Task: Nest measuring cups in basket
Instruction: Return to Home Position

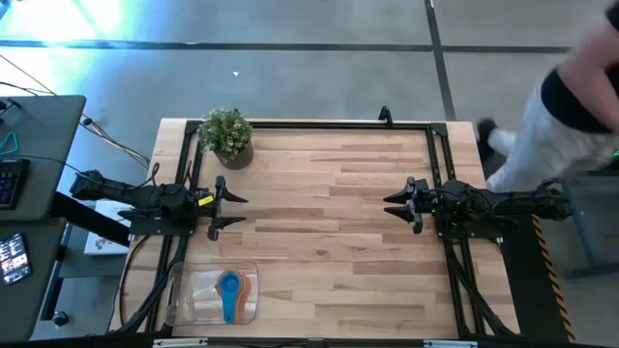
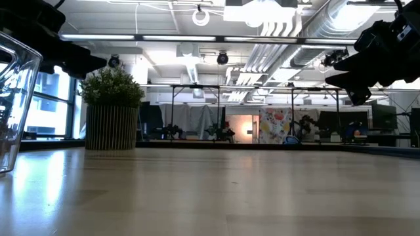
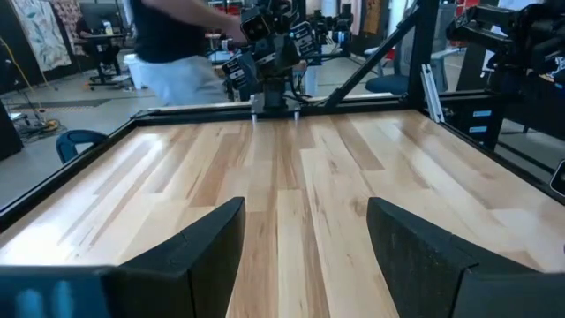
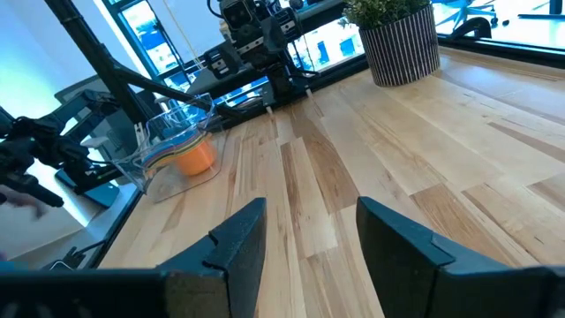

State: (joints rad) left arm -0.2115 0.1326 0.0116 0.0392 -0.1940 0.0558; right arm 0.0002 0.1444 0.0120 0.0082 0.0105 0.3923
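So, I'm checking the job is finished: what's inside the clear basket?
A nested stack of measuring cups lies inside the basket, a blue one on top, orange showing around it. Any cups between them are covered, so the count can't be told.

basket (image 2: 16, 98) cut by edge, person (image 1: 553, 133) blurred

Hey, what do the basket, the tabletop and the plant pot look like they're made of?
Basket: clear glossy plastic, likely; the cups show through its walls. Tabletop: light wood planks, smooth satin finish; grain and seams are visible. Pot: vertical dark-and-light ribs, perhaps slatted wood or ribbed ceramic; the look leaves it open.
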